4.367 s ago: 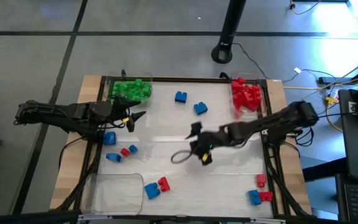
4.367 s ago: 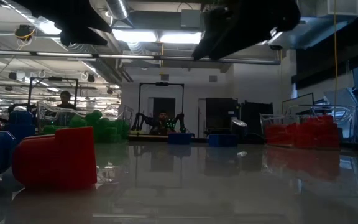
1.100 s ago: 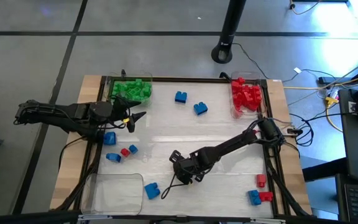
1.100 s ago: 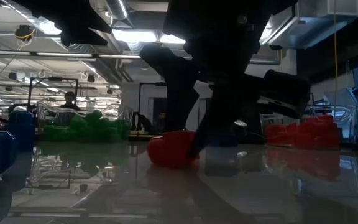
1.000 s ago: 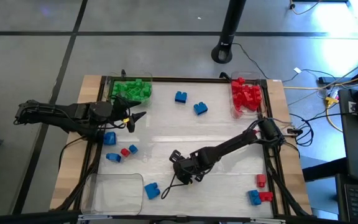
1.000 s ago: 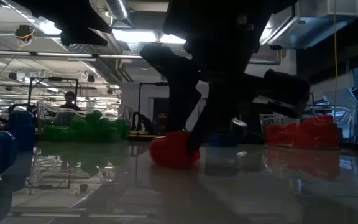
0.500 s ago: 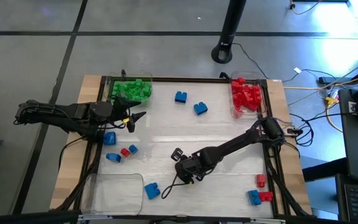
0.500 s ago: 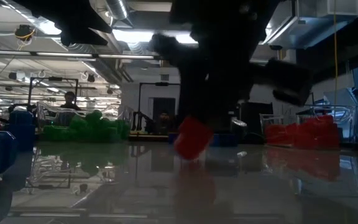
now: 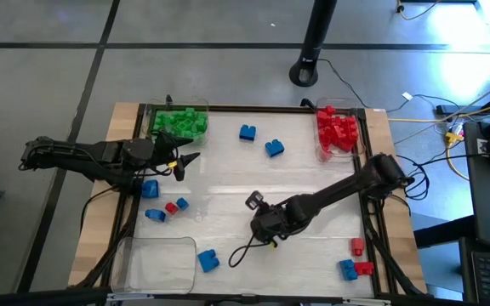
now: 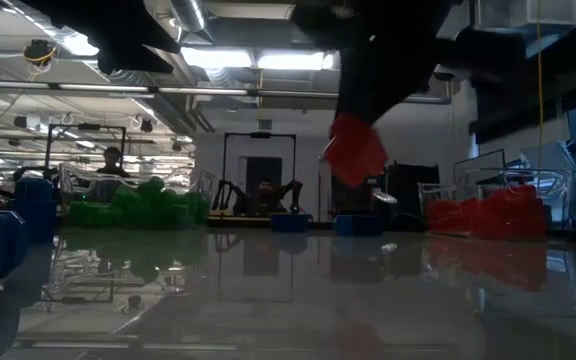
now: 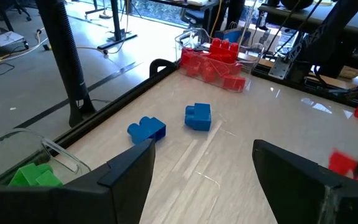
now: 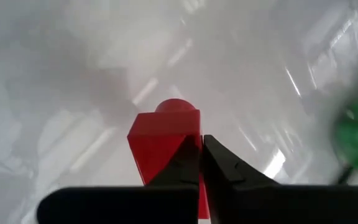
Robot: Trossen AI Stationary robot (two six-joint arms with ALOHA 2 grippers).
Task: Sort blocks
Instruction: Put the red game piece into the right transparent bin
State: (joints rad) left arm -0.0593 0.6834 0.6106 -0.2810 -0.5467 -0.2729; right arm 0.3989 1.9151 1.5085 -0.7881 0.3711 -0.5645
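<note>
Roughly halfway: your right gripper (image 9: 256,206) fingers clench a red block (image 12: 164,140); loose blue blocks (image 9: 259,141) remain; left gripper (image 9: 183,165) fingers released.

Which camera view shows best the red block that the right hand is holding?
The right wrist view: the red block fills the middle, pinched by the right hand. The low view shows it blurred, lifted above the table. In the high view the arm hides it. The left wrist view shows only a red blur at the edge.
</note>
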